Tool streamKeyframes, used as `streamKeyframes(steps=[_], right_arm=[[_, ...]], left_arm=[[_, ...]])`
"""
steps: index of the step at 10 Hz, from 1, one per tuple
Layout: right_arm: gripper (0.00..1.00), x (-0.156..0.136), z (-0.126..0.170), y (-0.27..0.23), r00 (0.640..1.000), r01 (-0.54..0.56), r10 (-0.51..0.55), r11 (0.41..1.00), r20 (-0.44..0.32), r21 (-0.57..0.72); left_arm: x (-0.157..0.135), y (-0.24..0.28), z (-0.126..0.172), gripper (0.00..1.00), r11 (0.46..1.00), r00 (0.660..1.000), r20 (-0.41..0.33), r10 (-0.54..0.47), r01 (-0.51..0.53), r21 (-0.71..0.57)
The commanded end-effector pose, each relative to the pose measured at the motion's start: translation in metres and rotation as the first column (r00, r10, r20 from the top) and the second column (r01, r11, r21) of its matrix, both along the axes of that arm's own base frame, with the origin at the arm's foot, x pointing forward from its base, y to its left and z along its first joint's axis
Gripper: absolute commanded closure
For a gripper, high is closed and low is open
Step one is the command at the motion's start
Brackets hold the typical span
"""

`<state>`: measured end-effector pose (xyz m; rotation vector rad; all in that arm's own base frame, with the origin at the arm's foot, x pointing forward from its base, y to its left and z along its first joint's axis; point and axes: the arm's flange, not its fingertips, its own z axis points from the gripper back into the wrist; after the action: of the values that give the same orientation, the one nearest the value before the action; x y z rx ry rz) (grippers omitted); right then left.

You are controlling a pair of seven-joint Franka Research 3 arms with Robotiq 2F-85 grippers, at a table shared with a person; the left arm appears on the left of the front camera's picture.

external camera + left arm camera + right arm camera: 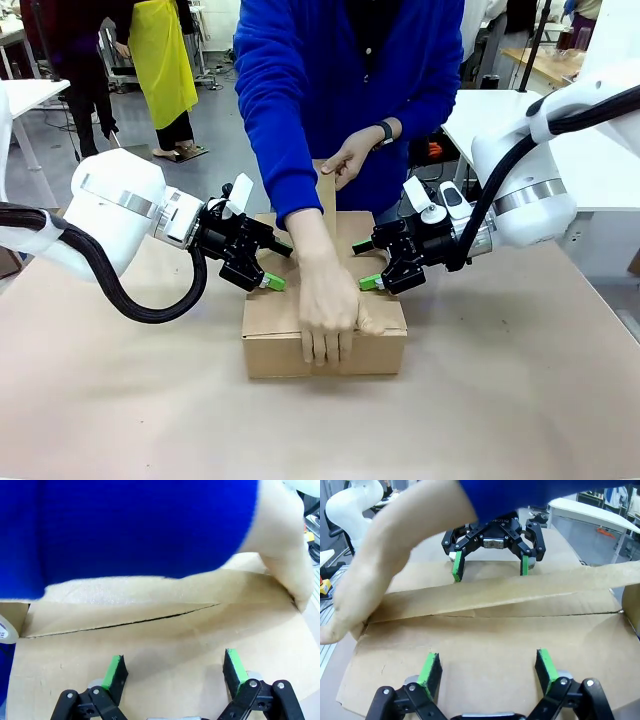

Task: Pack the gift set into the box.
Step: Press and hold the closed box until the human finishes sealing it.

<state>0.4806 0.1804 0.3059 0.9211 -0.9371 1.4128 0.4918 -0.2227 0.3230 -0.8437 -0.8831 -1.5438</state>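
The brown cardboard box (275, 322) sits mid-table with its top flaps folded down; the gift set is hidden. My left gripper (277, 264) is open, its green pads resting on the left flap (165, 645). Opposite it, my right gripper (366, 265) is open on the right flap (485, 645). In the left wrist view the left gripper (174, 672) holds nothing, and in the right wrist view the right gripper (490, 672) is likewise bare, facing the left gripper (490, 565). A person's hand (325, 300) presses the box's front edge. The other hand (350, 160) holds up a brown tape strip (520, 592) stretched along the seam.
The person in a blue sleeve (140, 530) leans over the box from the far side, the forearm (395, 555) crossing between my grippers. Bare brown tabletop (500, 400) lies in front and to both sides. White tables (600, 150) stand behind.
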Motion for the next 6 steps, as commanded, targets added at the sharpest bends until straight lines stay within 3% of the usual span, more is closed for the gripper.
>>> streamKeyframes(steps=[1, 6], right_arm=[[0.00, -0.0039, -0.0012, -0.0001, 1.000, 0.003, -0.003, 1.000, 0.005, -0.017], [0.00, -0.0039, -0.0012, -0.0001, 1.000, 0.003, -0.003, 1.000, 0.005, -0.017]], left_arm=[[-0.0022, 0.0008, -0.0043, 0.00, 1.000, 1.000, 0.020, -0.002, 0.002, -0.014], [-0.0022, 0.0008, -0.0043, 0.00, 1.000, 1.000, 0.020, -0.002, 0.002, -0.014]])
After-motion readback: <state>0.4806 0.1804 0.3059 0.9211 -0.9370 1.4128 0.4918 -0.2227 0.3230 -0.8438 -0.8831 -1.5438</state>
